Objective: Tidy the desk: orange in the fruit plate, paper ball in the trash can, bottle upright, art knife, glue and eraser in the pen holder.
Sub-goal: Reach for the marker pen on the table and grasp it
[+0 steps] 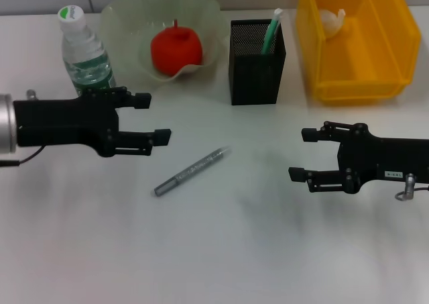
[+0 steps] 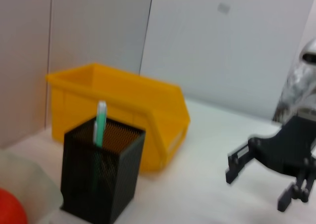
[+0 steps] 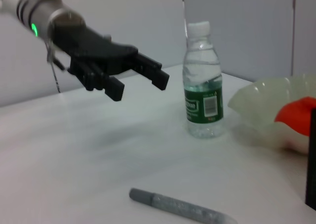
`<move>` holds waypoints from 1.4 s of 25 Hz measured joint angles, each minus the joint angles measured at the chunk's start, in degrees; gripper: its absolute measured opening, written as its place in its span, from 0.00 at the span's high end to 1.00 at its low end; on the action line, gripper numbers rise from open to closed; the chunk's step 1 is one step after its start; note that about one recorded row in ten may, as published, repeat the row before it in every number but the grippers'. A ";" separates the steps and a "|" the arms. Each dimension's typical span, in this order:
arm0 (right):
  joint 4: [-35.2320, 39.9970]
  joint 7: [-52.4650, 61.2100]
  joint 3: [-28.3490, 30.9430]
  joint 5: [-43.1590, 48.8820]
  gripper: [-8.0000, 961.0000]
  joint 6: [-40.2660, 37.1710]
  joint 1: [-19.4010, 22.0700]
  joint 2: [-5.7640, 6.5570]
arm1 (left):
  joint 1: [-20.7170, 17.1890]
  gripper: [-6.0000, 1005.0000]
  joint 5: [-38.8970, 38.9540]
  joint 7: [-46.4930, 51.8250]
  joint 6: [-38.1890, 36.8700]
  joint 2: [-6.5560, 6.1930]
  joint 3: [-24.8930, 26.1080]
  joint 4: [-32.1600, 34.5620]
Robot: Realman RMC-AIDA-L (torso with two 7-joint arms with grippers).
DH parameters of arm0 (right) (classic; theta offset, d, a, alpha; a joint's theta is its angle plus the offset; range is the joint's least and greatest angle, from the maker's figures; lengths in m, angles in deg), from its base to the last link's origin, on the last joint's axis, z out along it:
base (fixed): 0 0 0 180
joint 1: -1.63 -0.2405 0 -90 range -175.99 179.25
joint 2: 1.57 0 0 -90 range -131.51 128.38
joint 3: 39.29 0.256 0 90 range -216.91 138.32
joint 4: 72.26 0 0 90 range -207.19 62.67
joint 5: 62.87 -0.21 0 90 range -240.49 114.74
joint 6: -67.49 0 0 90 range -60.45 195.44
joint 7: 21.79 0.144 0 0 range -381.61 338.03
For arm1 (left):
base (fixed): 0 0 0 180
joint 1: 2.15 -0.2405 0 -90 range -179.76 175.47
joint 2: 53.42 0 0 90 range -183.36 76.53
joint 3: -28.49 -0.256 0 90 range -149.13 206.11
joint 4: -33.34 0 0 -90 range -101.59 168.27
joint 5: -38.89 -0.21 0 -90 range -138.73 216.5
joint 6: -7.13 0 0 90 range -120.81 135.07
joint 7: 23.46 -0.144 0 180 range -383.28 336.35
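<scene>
The orange (image 1: 175, 49) lies in the fruit plate (image 1: 127, 15) at the back. Left of the plate, the bottle (image 1: 84, 49) stands upright. A paper ball (image 1: 332, 21) rests inside the yellow trash can (image 1: 358, 76). The black mesh pen holder (image 1: 257, 76) holds a green-and-white stick (image 1: 271, 32); I cannot tell if it is the glue. A grey pen-shaped art knife (image 1: 192, 170) lies flat on the table between both arms. My left gripper (image 1: 154, 119) hovers open above and left of the knife. My right gripper (image 1: 302, 154) is open on the right. No eraser is in view.
The white table (image 1: 221, 250) ends at a wall behind the containers. The bottle (image 3: 202, 85), fruit plate (image 3: 261, 105) and art knife (image 3: 182, 206) show in the right wrist view. The left wrist view has the pen holder (image 2: 101, 174) in front of the trash can (image 2: 118, 110).
</scene>
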 joint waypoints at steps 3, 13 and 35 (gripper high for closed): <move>0.01 -0.32 -0.01 0.44 0.15 0.75 0.02 -0.15 | 4.61 0.20 -8.99 13.00 0.04 0.62 -4.05 10.91; 0.19 -0.36 0.02 0.53 0.15 1.49 -0.15 -0.24 | 14.88 0.20 -21.16 26.58 5.03 1.02 -16.83 11.82; 0.92 -0.08 0.02 0.34 0.15 2.43 -0.88 -0.52 | 19.98 0.21 -32.50 45.28 20.35 1.62 -44.56 9.42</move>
